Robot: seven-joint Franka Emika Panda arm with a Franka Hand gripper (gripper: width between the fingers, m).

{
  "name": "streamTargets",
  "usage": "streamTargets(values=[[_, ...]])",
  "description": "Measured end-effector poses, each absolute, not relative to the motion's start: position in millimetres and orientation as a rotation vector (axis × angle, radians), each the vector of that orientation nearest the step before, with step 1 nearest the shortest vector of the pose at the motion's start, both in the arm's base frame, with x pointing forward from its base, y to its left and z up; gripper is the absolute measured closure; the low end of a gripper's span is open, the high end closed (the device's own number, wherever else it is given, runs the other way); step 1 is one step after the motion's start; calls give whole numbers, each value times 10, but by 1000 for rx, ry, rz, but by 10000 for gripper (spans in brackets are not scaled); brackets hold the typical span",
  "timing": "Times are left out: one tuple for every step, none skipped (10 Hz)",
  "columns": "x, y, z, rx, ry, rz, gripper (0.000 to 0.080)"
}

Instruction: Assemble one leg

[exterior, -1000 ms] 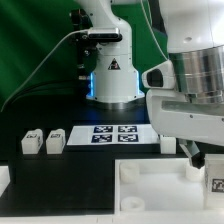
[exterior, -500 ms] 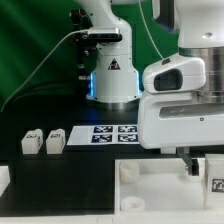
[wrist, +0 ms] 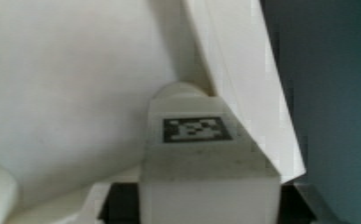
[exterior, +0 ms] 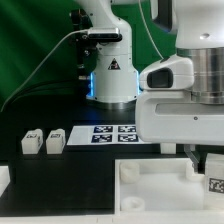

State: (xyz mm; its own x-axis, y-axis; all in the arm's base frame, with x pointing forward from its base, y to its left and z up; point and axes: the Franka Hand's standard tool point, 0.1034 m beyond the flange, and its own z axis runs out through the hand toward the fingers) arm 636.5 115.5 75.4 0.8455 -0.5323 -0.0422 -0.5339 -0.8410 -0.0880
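Hand (exterior: 196, 160) low at exterior view's right, over tray-like piece (exterior: 150, 180); leg (wrist: 202, 150) fills wrist view. Leg clamped. Keep leg upright, seat slowly, w/o tilt.

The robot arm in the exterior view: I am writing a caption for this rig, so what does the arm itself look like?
The arm is glossy white with rounded, bulky housings and a grey cylindrical section near the top. Its base is white too, bears a black triangular warning label, shows a blue glowing light, and has a black block with thin pale cables looping off it. The gripper's fingers look dark; its details are unclear.
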Motion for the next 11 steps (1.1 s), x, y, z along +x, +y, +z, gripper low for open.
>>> streamTargets(values=[[6360, 1155, 756, -2830, 1133, 38, 501], [6347, 1163, 747, -2701, 1430, 52, 501], [6338, 1176, 735, -2558, 1651, 77, 501], [6335, 1171, 731, -2351, 1902, 108, 501], [6336, 1173, 731, -2237, 2016, 133, 502], [6337, 1174, 731, -2168, 2081, 149, 502], [6336, 1183, 732, -2092, 2158, 160, 502], [6334, 1184, 729, -2117, 2133, 158, 502], [6332, 1185, 723, -2152, 2096, 156, 409], [6331, 1187, 720, -2159, 2089, 154, 271], [6371, 1177, 723, -2258, 1957, 111, 189]])
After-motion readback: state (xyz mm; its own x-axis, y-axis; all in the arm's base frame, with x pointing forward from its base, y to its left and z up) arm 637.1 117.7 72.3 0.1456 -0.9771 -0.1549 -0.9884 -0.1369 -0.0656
